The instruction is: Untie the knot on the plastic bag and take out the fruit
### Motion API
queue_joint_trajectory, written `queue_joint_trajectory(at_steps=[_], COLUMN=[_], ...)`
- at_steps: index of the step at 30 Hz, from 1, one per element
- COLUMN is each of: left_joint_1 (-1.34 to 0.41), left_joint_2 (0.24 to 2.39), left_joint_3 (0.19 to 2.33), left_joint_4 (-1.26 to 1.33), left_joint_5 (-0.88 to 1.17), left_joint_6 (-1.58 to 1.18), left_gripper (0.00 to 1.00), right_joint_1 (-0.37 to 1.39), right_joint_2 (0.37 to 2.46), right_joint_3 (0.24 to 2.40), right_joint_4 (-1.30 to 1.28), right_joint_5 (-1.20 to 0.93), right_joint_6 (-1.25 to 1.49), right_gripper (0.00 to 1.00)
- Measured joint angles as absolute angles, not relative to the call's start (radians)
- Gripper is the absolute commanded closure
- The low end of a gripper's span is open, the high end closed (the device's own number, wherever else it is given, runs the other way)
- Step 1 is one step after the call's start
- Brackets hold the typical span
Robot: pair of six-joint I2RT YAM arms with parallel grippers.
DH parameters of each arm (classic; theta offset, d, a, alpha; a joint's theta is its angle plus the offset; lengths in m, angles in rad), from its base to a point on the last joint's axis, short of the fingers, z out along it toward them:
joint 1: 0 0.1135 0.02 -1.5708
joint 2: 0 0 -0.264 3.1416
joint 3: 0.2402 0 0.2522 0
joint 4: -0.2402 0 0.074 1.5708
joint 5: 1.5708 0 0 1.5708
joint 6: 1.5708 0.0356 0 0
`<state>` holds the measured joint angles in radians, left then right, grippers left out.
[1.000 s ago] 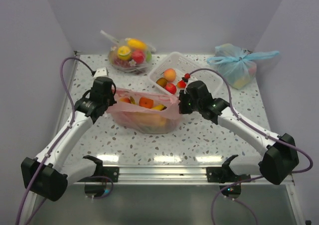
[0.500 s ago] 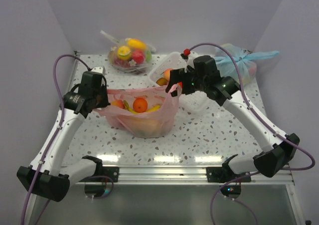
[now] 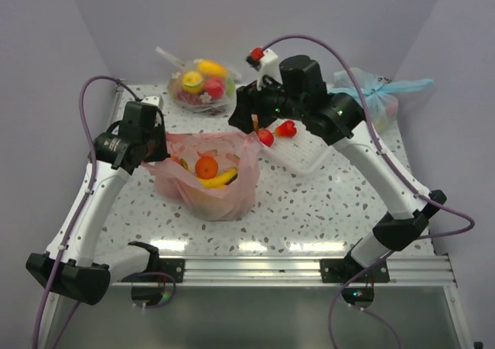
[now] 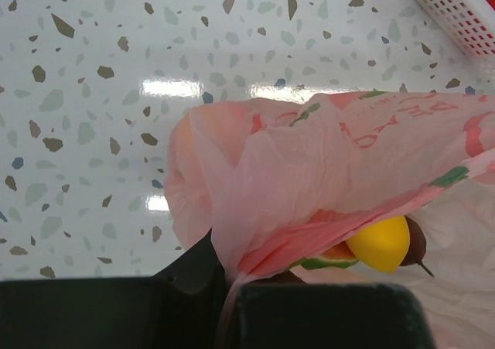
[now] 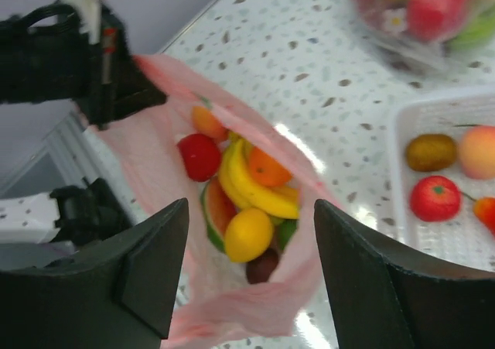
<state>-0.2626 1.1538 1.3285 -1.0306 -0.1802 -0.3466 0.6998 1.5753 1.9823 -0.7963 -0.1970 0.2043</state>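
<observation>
- Two pincers share the work. The left pincer [image 3: 157, 152] is clamped together on the left rim of the thin, crinkly, translucent pink plastic bag [image 3: 220, 198]. It pinches a fold of film and holds that side up off the speckled white counter [image 3: 309, 210].
- The right pincer [image 5: 249, 268] hangs above the bag's mouth, fingers wide apart with nothing between them, pointing mostly sideways to the left.
- No knot shows anywhere on the bag and its mouth gapes upward. I judge the untying done and the taking-out step now in hand.
- The toy fruit lies heaped inside the bag on the counter. A curved yellow banana [image 5: 251, 190] and a round orange [image 3: 206, 166] sit on top. A red apple [image 5: 199, 155] rests against the left wall, and a yellow lemon-shaped piece [image 5: 247, 234] lies lower down.
- A white slotted plastic basket [image 3: 305, 159] stands just beside the bag, to its right and rear. It already holds a few small fruits, so it is probably where the rest should go.
- The next move calls for the right pincer to turn down into the mouth and close on an uppermost piece, banana or orange, without snagging the film. The left grip should hold the rim high so the opening does not collapse.
</observation>
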Motion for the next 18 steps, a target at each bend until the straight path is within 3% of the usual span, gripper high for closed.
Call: queue_joint_trajectory(at_steps=[5, 9, 18], left_joint_1=[-0.263, -0.263, -0.262], left_joint_2=[1.154, 1.145, 1.029], left_joint_3=[1.32, 1.266, 0.972], left_joint_4=[-1.026, -1.005, -0.899], left_joint_5=[-0.158, -0.151, -0.099], left_joint_6=[-0.347, -0.348, -0.397], left_gripper=[1.0, 1.0, 1.0], right_joint_1=[0.905, 1.001, 1.098], right_joint_2=[1.647, 1.663, 1.639], right_joint_3=[1.979, 1.835, 1.11], right_joint_4=[-0.783, -0.71, -0.455], right_joint_5=[-0.171, -0.107, 0.054], right_joint_6=[0.183, 0.171, 0.217], right_gripper=[0.37, 0.37, 0.29])
